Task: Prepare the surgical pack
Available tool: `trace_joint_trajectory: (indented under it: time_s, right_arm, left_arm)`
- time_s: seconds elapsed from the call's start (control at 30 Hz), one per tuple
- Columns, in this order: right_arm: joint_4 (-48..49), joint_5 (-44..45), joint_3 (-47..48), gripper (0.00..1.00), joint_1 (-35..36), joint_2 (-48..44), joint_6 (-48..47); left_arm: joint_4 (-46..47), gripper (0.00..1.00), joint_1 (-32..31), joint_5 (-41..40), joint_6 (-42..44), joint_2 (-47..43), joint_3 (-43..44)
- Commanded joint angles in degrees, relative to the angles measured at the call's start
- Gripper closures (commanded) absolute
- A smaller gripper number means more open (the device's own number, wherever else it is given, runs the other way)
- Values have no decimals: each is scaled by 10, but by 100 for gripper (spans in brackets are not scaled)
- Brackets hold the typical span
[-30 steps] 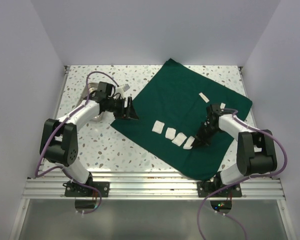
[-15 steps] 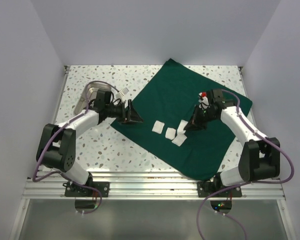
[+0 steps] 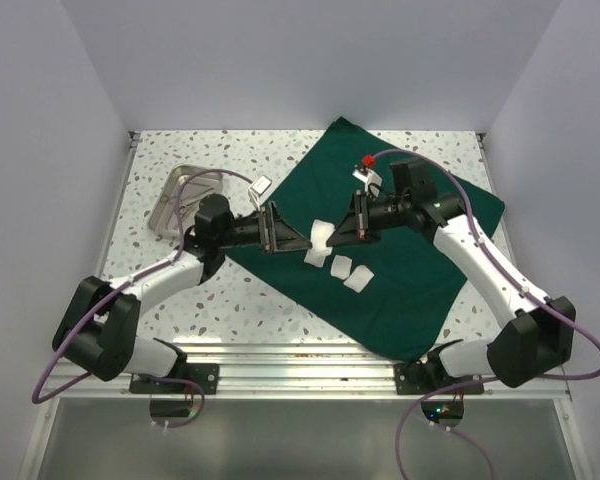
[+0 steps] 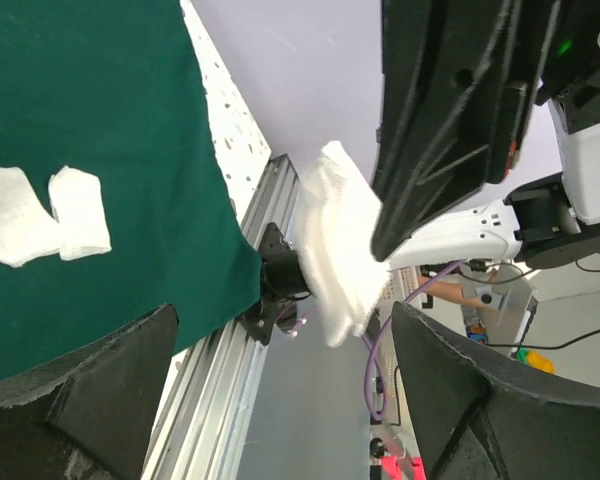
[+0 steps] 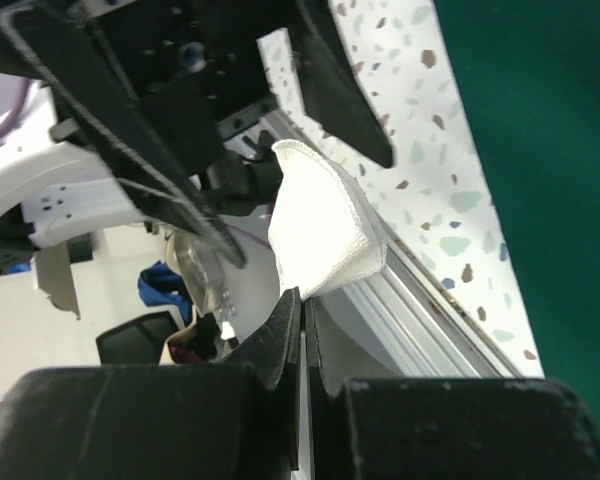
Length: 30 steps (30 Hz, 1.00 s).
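Currently green drape (image 3: pixel 330 170) lies spread flat, cornerwise, on speckled table (image 3: pixel 210 290), right of centre. Right gripper (image 3: pixel 342 232) hangs above drape, fingers pressed together on one corner of gauze square (image 5: pixel 325 225), which is lifted clear. Left gripper (image 3: pixel 295 232) faces it, fingers wide apart, gauze square just ahead between them; whether they touch, cannot tell. Three more gauze pieces (image 3: pixel 340 266) rest on drape just beside grippers. Metal tray (image 3: pixel 170 195) sits on table left of drape, apart.

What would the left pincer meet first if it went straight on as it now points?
The left pincer would most likely meet the gauze square held by the right pincer, though depth is unclear.
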Motion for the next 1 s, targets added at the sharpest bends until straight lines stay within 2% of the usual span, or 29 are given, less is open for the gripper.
trace_joint_trajectory:
  time_s: [0.0, 0.23, 0.37, 0.47, 0.5, 0.6, 0.63, 0.67, 0.73, 0.77, 0.8, 0.83, 0.93, 0.97]
  right_arm:
    - [36, -38, 13, 100, 11, -24, 37]
    - [47, -44, -8, 100, 21, -34, 39]
    - [46, -46, -4, 100, 23, -21, 33]
    - [47, -47, -1, 100, 23, -11, 28]
    - [48, -46, 1, 100, 23, -6, 27]
    - [51, -47, 11, 100, 24, 9, 21]
    - [49, -46, 13, 100, 23, 15, 21]
    - [49, -45, 16, 100, 24, 21, 20]
    - [49, -46, 24, 100, 23, 34, 16]
    - [47, -38, 29, 100, 23, 39, 16]
    - [39, -26, 35, 96, 24, 45, 13]
    - [-6, -9, 56, 72, 23, 58, -7]
    - [-108, 122, 102, 40, 22, 92, -51]
    - [-126, 150, 109, 24, 18, 100, -56]
  left_arm:
    - [98, 8, -12, -29, -55, -19, -25]
    - [178, 10, -27, -36, -105, -10, -40]
    - [230, 15, -28, -31, -149, 3, -49]
    - [275, 30, -28, -23, -173, 22, -48]
    - [276, 46, -28, -22, -176, 26, -47]
    - [292, 69, -27, -20, -190, 46, -40]
    - [300, 71, -27, -19, -195, 52, -38]
    - [313, 79, -27, -14, -204, 64, -36]
    - [324, 84, -24, -9, -212, 78, -28]
    - [337, 93, -18, -6, -220, 90, -25]
    - [342, 100, -12, -2, -224, 96, -24]
    - [343, 100, -4, 0, -229, 101, -22]
    - [322, 100, 62, 8, -218, 101, -25]
    - [285, 100, 109, 8, -193, 97, -23]
